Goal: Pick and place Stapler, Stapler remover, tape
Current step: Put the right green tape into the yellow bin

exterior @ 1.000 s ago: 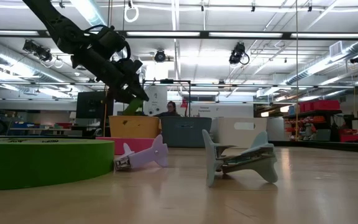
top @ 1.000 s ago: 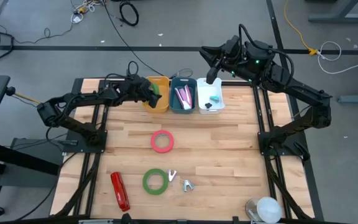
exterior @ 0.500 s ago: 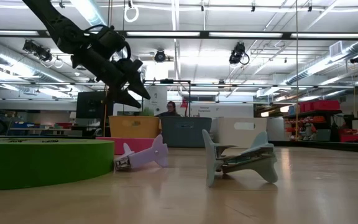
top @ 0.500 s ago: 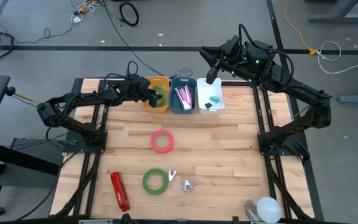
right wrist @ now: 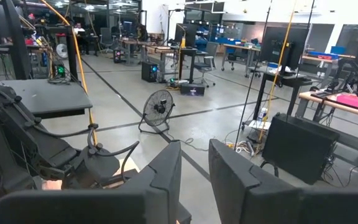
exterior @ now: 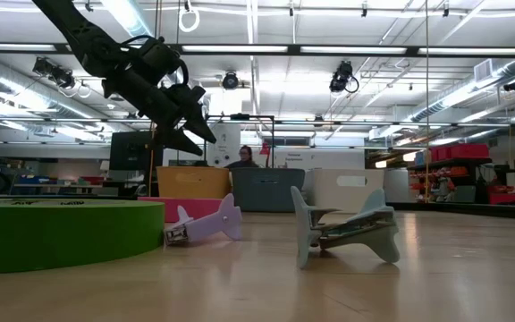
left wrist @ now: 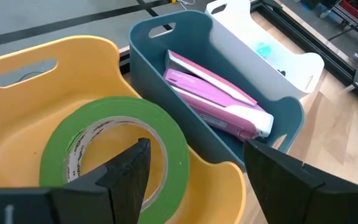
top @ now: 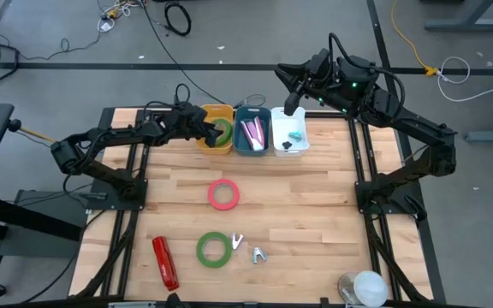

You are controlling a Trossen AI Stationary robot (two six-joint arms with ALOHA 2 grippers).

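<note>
My left gripper [top: 211,128] hangs open over the yellow bin [top: 205,142], its fingers spread above a green tape roll [left wrist: 114,146] that lies inside the bin. My right gripper [top: 291,101] is raised high over the white bin [top: 289,137], with a narrow gap between its fingers [right wrist: 194,171] and nothing in it. On the table lie a pinkish-red tape roll [top: 223,194], a second green tape roll [top: 213,249], a red stapler [top: 164,263] and two stapler removers [top: 237,242] [top: 258,254]. In the low view the lilac stapler remover [exterior: 206,224] and the grey one [exterior: 347,228] stand close.
A blue bin [left wrist: 166,46] between the yellow and white ones holds a pink stapler [left wrist: 219,99]. The white bin holds a teal item [top: 295,135] and a dark one. A white round object [top: 368,287] sits at the table's near right corner. A person sits far behind the bins.
My left gripper has opened above the yellow bin without moving away. The green tape roll that stood between its fingers has dropped and now lies inside the bin.
</note>
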